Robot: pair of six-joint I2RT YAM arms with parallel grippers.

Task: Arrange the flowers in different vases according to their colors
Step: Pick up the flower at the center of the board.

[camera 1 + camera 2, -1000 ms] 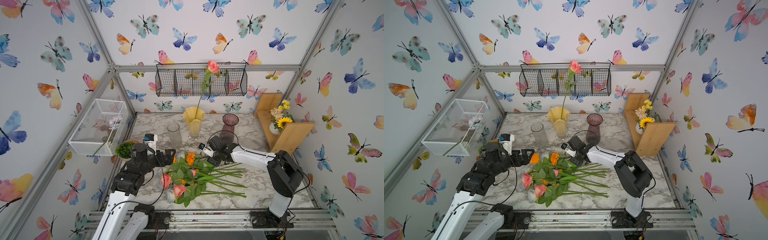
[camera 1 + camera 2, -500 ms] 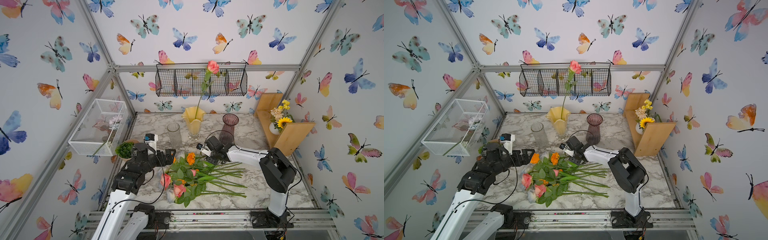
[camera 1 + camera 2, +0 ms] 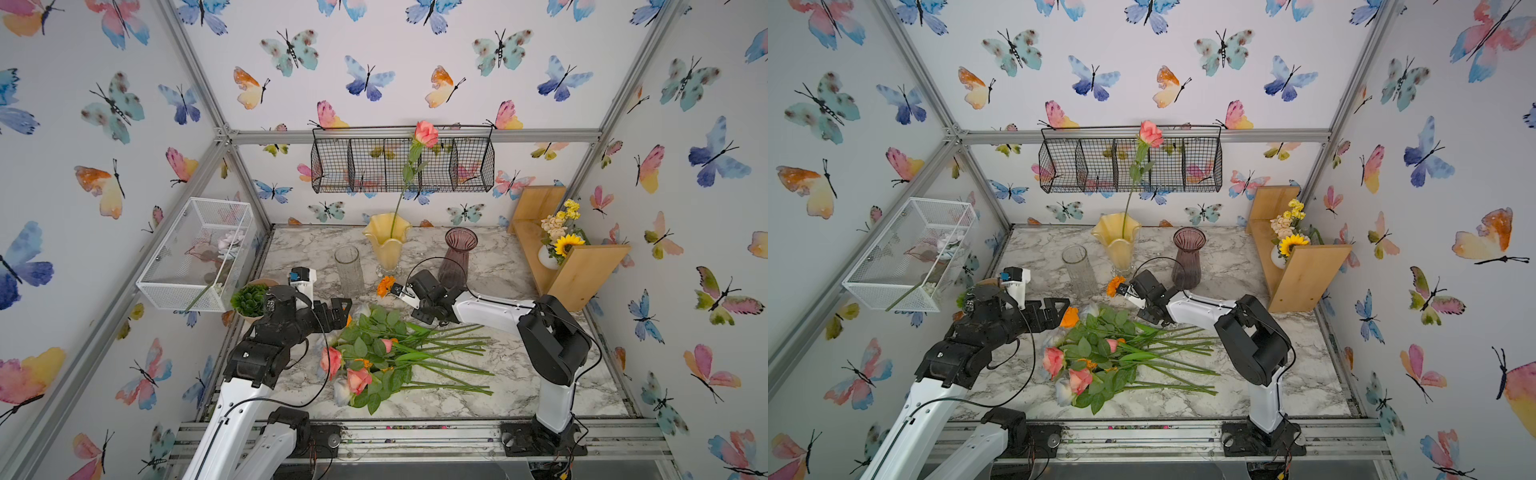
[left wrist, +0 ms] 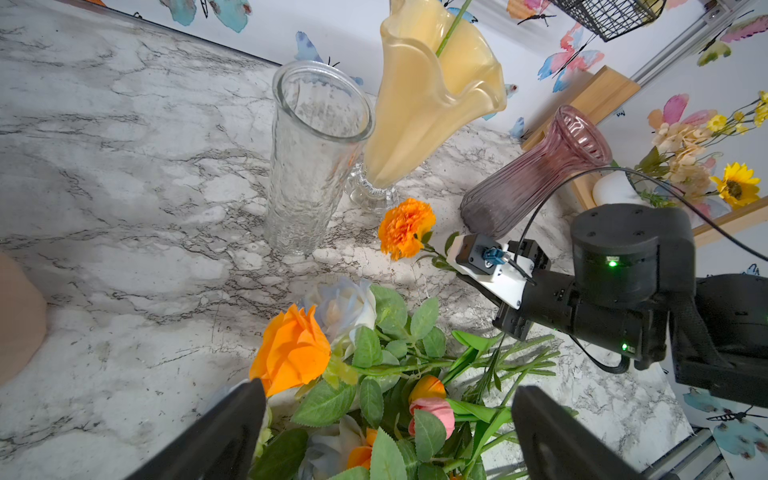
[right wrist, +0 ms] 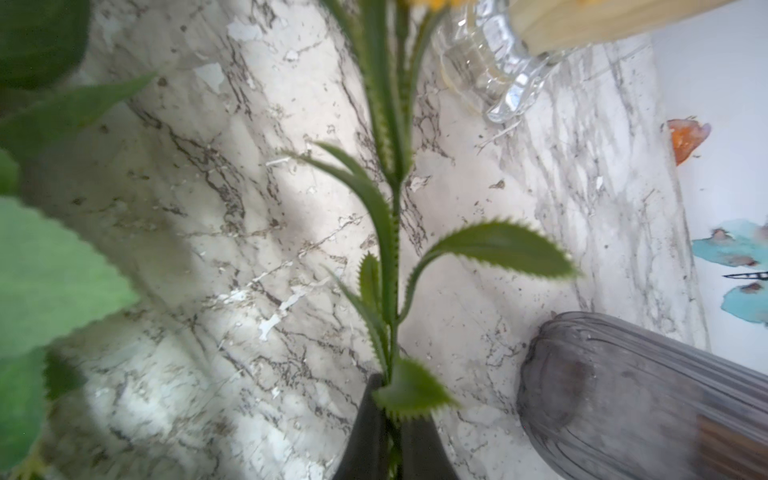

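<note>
Marigold [image 3: 386,286] stem pinched in right hand [image 5: 390,395]; bloom just ahead, apparently airborne.

Two arms [image 3: 490,309] of white links, black joint housings, looping black cables, black fingers [image 4: 224,436].

Butterfly wallpaper [image 3: 374,62], marble tabletop [image 3: 299,249], wire basket [image 3: 374,166], wooden shelf [image 3: 590,266]

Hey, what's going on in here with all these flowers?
One of two robot arms is putting fake flowers into vases. The right gripper is shut on the stem of an orange marigold, near the yellow vase, which holds one pink rose. The left gripper hangs open over the pile. The clear vase and purple vase are empty.
</note>
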